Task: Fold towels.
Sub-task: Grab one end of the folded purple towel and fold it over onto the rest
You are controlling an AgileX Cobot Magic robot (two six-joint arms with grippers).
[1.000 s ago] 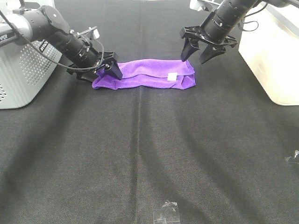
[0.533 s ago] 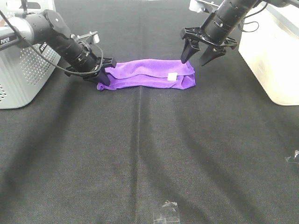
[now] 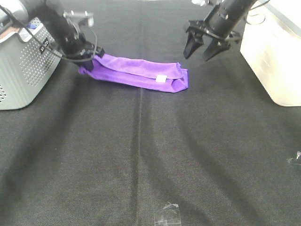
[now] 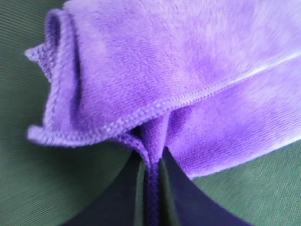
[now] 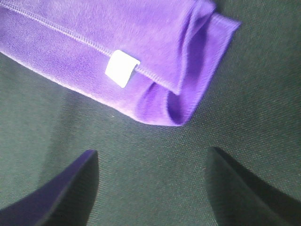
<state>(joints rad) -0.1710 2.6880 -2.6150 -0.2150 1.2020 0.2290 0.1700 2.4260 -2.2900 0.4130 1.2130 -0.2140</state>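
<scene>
A purple towel (image 3: 138, 72), folded into a long strip with a small white label (image 3: 161, 78), lies across the back of the black table. My left gripper (image 3: 88, 60) is shut on the towel's left end; the left wrist view shows the cloth (image 4: 155, 94) pinched between the two dark fingers (image 4: 181, 193). My right gripper (image 3: 202, 51) is open and empty, above and just beyond the towel's right end. The right wrist view shows that end (image 5: 155, 61) and the label (image 5: 121, 69) ahead of the spread fingers (image 5: 56, 197).
A grey perforated basket (image 3: 21, 70) stands at the left edge, close to my left arm. A white box (image 3: 275, 52) stands at the right edge. Bits of clear tape lie near the front (image 3: 168, 213) and at the far right (image 3: 295, 159).
My left gripper has pulled the towel's left end back and to the left, and the whole strip has slid left and now lies slanted. My right gripper has lifted slightly away, still open.
</scene>
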